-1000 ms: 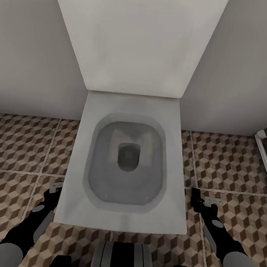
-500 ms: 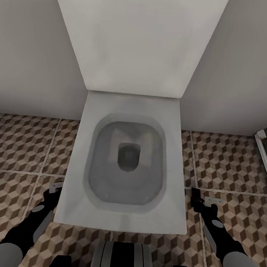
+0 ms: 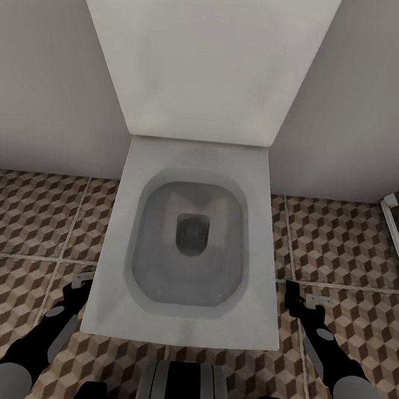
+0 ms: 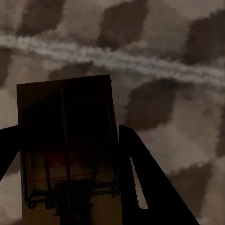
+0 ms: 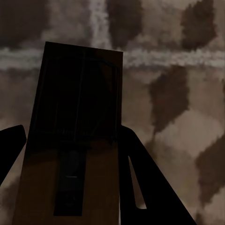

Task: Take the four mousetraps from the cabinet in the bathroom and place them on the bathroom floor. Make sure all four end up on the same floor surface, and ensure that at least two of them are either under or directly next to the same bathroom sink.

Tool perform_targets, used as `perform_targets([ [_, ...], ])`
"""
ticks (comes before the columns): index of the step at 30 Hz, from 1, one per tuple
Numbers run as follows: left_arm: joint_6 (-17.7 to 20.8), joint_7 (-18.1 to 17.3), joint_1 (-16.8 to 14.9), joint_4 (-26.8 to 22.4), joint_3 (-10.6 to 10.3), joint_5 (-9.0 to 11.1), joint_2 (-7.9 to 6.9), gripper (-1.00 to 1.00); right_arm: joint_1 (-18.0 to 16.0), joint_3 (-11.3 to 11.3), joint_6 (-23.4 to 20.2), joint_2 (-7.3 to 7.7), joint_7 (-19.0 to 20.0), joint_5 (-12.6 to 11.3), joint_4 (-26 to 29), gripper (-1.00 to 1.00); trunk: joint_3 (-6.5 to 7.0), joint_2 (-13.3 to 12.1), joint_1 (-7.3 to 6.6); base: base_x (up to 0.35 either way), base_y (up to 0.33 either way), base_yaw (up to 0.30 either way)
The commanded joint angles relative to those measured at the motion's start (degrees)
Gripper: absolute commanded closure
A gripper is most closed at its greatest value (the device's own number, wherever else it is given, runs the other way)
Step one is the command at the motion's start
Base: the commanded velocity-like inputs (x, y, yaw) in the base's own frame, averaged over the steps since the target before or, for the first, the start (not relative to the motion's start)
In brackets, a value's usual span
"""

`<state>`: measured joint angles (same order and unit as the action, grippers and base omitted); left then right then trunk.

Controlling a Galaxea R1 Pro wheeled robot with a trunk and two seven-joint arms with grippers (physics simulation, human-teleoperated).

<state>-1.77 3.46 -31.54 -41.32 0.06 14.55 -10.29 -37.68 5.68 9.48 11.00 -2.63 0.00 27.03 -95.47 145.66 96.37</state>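
Your left tool (image 3: 82, 281) has crept a touch away from the toilet (image 3: 190, 241) over the last second; the right tool (image 3: 304, 300) and the view have not shifted, so you are only settling. Each tool is clamped on a mousetrap: a flat tan board with dark wire in the left (image 4: 68, 150), another in the right (image 5: 77, 136). Both hang above the cube-patterned bathroom floor (image 3: 34, 221), matte tile with pale grout, beside glossy white porcelain.

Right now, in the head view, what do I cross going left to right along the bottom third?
left gripper → toilet → right gripper, all over the bathroom floor.
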Motion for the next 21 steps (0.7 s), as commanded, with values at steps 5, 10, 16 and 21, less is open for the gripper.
perform_targets([
  [5, -0.16, 0.35, -0.01, 0.01, -0.05, 0.34, -0.26, 1.00, -0.02, 0.04, 0.18, -0.02, -0.09, 0.00, -0.05, 1.00, -0.02, 0.01, -0.01, 0.000, 0.000, 0.000],
  [10, -0.16, 0.52, -0.01, 0.01, 0.01, 0.38, -0.45, 1.00, -0.02, 0.04, 0.17, -0.01, -0.09, 0.00, -0.05, 1.00, -0.02, 0.01, -0.01, 0.000, 0.000, 0.000],
  [16, -0.16, 0.57, -0.01, 0.01, 0.02, 0.39, -0.51, 1.00, -0.02, 0.04, 0.14, -0.01, -0.09, 0.00, -0.05, 1.00, -0.02, 0.01, -0.01, 0.000, 0.000, 0.000],
  [21, -0.16, 0.58, -0.01, 0.01, 0.02, 0.41, -0.52, 1.00, -0.02, 0.04, 0.17, -0.02, -0.09, 0.00, -0.05, 1.00, -0.02, 0.01, -0.01, 0.000, 0.000, 0.000],
])
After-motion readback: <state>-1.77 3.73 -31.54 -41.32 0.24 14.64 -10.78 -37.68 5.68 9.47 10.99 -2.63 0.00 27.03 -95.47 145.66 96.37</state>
